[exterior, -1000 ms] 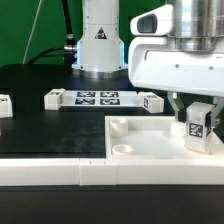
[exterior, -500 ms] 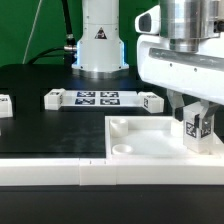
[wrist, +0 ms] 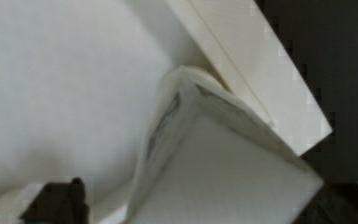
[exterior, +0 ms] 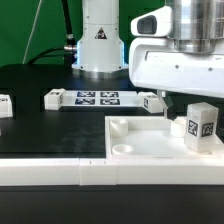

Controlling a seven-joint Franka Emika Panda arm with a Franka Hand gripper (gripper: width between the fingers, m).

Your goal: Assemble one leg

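Note:
The leg (exterior: 203, 125), a small white post with a black-and-white tag on its face, stands upright at the right corner of the white tabletop (exterior: 140, 145), free of the fingers. My gripper (exterior: 180, 98) hangs just above and slightly to the exterior view's left of the leg, open and empty. In the wrist view the leg's white top (wrist: 229, 160) fills the space below my gripper (wrist: 202, 205). The dark fingertips (wrist: 59, 202) stand wide apart on either side of it, and the tabletop (wrist: 69, 90) lies beyond.
The marker board (exterior: 97, 98) lies on the black table behind the tabletop. Another white tagged leg (exterior: 152, 100) lies beside its right end, and one more (exterior: 5, 104) at the far left edge. The robot base (exterior: 100, 40) stands at the back. A white ledge (exterior: 50, 172) runs along the front.
The gripper has opened and let go of the leg. The leg now stands on its own at the tabletop's right corner.

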